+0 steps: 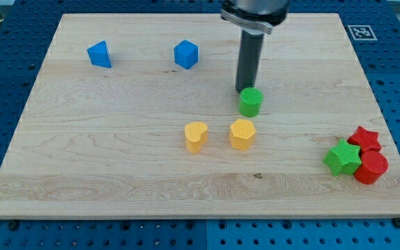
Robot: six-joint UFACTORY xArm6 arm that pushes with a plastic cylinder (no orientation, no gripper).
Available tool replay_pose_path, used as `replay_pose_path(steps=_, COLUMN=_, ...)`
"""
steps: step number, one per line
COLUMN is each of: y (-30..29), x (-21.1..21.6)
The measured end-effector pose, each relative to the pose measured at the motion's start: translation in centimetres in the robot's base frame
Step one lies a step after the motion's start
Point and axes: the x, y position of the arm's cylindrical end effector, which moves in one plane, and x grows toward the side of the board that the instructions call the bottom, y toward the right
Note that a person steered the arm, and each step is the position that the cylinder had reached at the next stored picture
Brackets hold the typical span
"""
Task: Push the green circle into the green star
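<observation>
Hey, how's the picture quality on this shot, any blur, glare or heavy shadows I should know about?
Camera view: lighting is even and soft, with no glare on the wooden board. The blocks look sharp, including the green circle and green star. Shadows are faint and short. Only the arm's upper housing at the view's top looks slightly smeared; my tip, just above the green circle, is crisp.

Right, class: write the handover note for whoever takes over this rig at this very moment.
My tip: down on the board, at the upper-left edge of the green circle block, apparently touching.
Green circle block: mid-board, just above the yellow hexagon-like block.
Green star block: lower right of the view, against two red blocks.
Done: tip is behind the circle.
Left: push it down and right to the star, clearing the yellow block.
</observation>
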Motion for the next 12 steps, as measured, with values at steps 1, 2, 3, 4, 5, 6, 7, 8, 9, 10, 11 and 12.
replay_pose_path(steps=1, y=0.2, x=0.7)
replay_pose_path(steps=2, y=-1.6, x=0.8)
replay_pose_path(steps=3, y=-3.2, x=1.2)
replay_pose_path(steps=4, y=-2.5, x=3.2)
replay_pose_path(steps=5, y=0.9, x=5.3)
replay_pose_path(steps=6, y=5.2, x=6.1)
replay_pose_path(steps=7, y=7.5, x=6.2)
replay_pose_path(steps=8, y=8.0, x=6.2)
replay_pose_path(steps=9, y=9.7, x=6.3)
replay_pose_path(steps=10, y=11.7, x=6.3)
replay_pose_path(steps=11, y=13.4, x=6.4)
replay_pose_path(steps=12, y=15.3, x=6.4)
